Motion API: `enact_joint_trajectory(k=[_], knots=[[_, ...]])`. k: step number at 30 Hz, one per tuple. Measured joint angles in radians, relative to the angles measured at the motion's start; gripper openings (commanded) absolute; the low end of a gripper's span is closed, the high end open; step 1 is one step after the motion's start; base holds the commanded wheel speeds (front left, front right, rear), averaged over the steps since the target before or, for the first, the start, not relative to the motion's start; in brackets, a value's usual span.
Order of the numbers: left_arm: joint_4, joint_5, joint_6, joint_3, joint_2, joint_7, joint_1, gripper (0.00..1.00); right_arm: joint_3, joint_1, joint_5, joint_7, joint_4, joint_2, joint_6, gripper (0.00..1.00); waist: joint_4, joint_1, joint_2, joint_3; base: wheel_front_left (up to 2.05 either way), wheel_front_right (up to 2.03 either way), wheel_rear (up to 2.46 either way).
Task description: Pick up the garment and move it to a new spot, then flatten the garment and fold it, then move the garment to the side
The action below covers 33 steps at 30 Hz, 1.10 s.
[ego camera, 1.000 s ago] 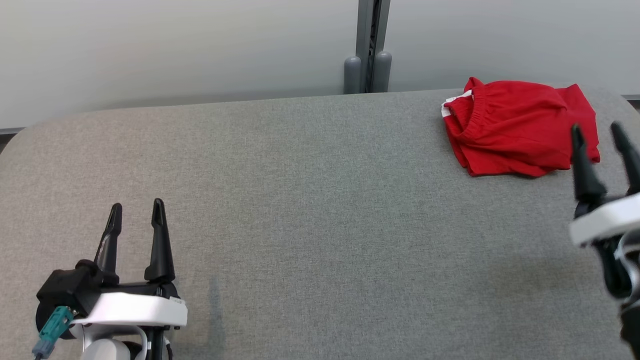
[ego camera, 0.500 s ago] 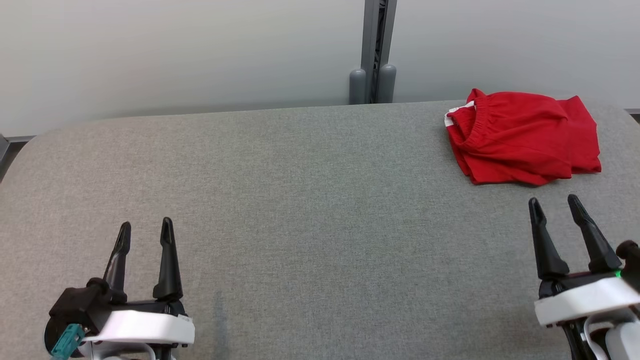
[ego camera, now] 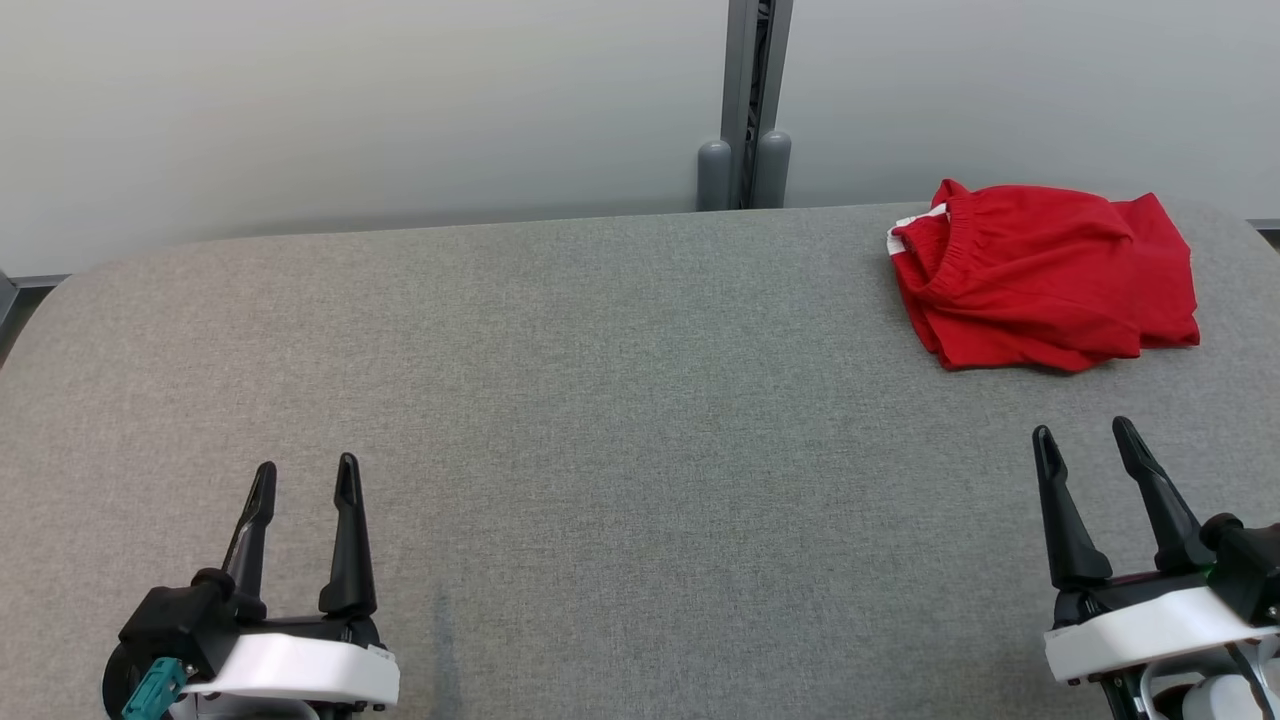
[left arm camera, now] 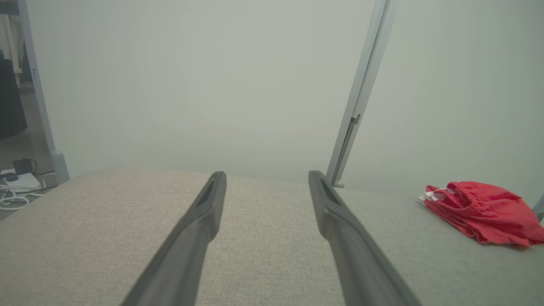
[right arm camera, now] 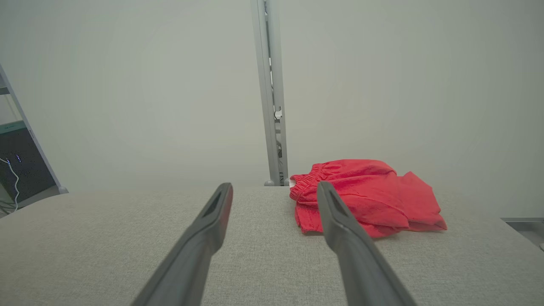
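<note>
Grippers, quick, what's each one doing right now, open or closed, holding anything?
Left gripper: open, holding nothing.
Right gripper: open, holding nothing; the red garment lies apart from it.

One garment [ego camera: 1045, 290], two hands [ego camera: 306, 465] [ego camera: 1083, 428], one table [ego camera: 600, 400]

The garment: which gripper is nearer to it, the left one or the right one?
Right. The right gripper is just short of the garment, on its near side, not touching it. The left gripper is far off, toward the opposite end of the table.
</note>
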Motion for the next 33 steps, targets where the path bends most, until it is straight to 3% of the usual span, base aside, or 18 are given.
enact_joint_trajectory(k=[33], knots=[[0.059,0.011,-0.03,0.012,-0.006,0.0,-0.018,1.0,-0.008,-0.011,-0.006,0.0,0.003,0.029,0.0,1.0,0.001,0.0,0.0,0.006,0.0,0.0,0.0]])
